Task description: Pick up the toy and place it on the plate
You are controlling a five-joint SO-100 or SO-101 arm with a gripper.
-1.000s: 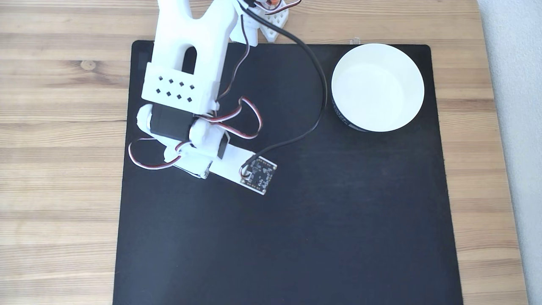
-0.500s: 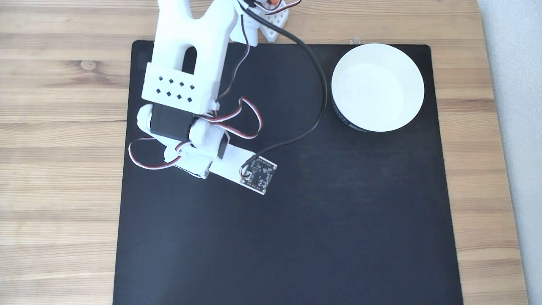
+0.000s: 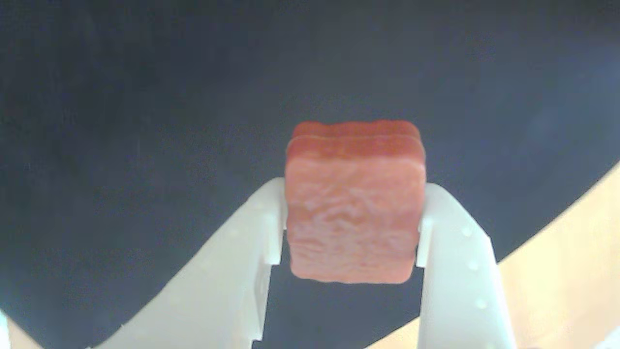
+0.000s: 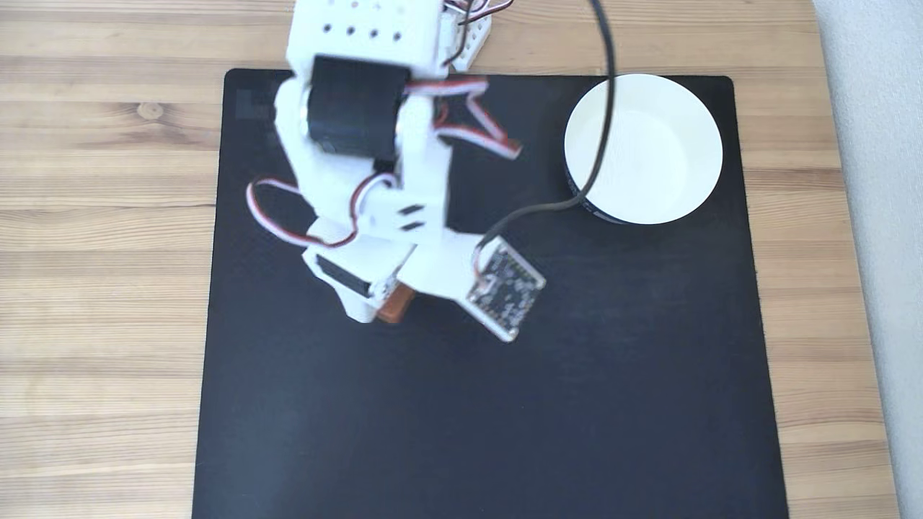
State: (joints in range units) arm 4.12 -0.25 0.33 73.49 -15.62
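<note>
The toy (image 3: 355,218) is a reddish-brown, bumpy, rounded-square block held between my two white fingers in the wrist view, above the black mat. My gripper (image 3: 349,228) is shut on it, one finger pressed against each side. In the fixed view a corner of the toy (image 4: 396,306) peeks out under the white arm, at my gripper (image 4: 386,303), left of the mat's centre. The plate (image 4: 644,148), a round white dish with a dark outer band, sits at the mat's far right corner and holds nothing; a black cable crosses over its left part.
A black mat (image 4: 505,418) covers most of the wooden table (image 4: 101,288). The wrist camera's circuit board (image 4: 507,290) sticks out to the right of the gripper. A pale wall or floor strip (image 4: 887,216) runs along the right edge.
The arm has risen and swung right and toward the camera. The toy, hidden under the arm earlier, now shows at the gripper, lifted off the mat. The cable now crosses the plate.
</note>
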